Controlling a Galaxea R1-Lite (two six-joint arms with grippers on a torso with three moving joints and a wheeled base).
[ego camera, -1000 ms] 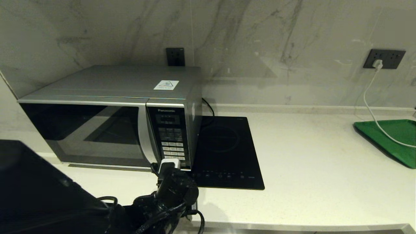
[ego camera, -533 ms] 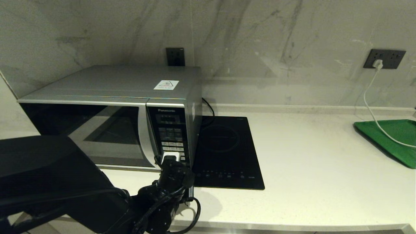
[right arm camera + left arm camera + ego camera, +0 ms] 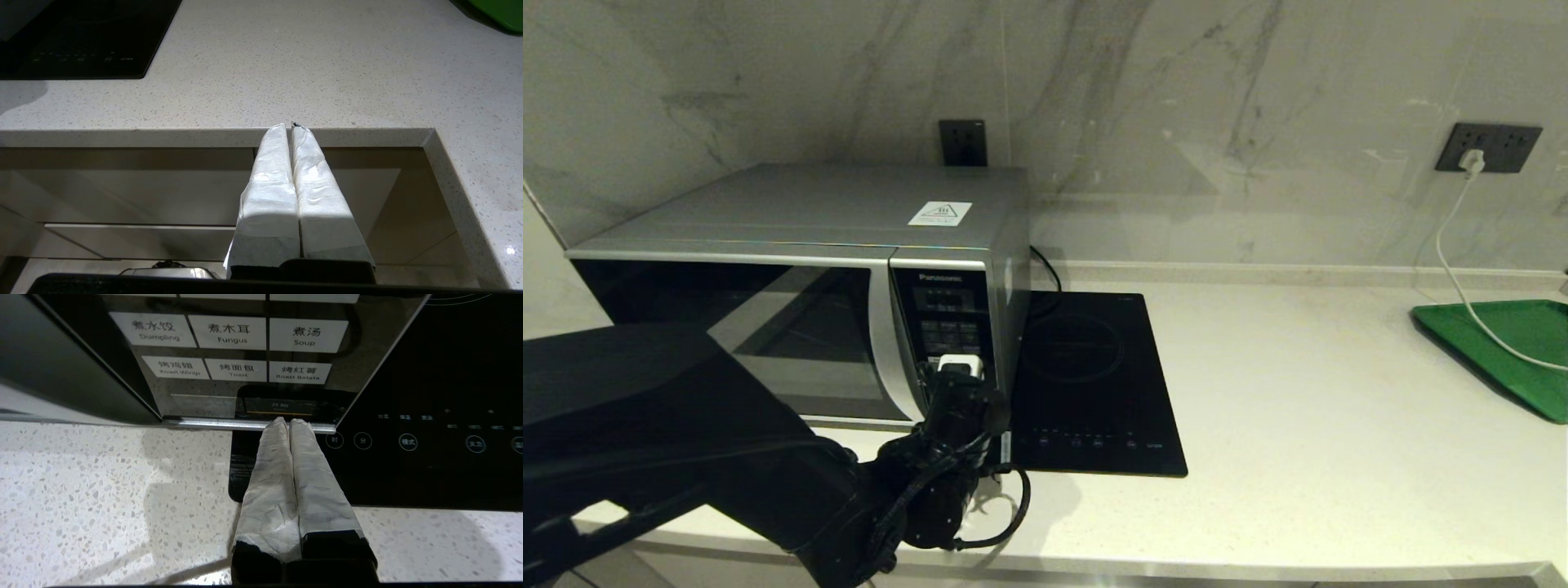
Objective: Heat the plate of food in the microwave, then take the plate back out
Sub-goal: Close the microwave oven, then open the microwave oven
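Note:
The silver-grey microwave (image 3: 800,237) stands at the left of the counter with its dark glass door closed. The plate of food is nowhere in sight. My left gripper (image 3: 957,369) is up against the lower part of the black keypad panel (image 3: 949,322). In the left wrist view the left gripper (image 3: 289,421) is shut and empty, its taped fingertips just below the dark Start button (image 3: 280,407) in the panel's bottom row (image 3: 229,369). Whether they touch it I cannot tell. My right gripper (image 3: 289,125) is shut and empty, parked below the counter's front edge.
A flat black induction hob (image 3: 1086,384) lies right beside the microwave. A green tray (image 3: 1515,351) sits at the far right with a white cable (image 3: 1450,261) running to it from a wall socket (image 3: 1490,147). The counter's front edge (image 3: 163,136) is close.
My left arm has pushed forward, carrying the shut gripper towards the lower keypad. The microwave door stays closed.

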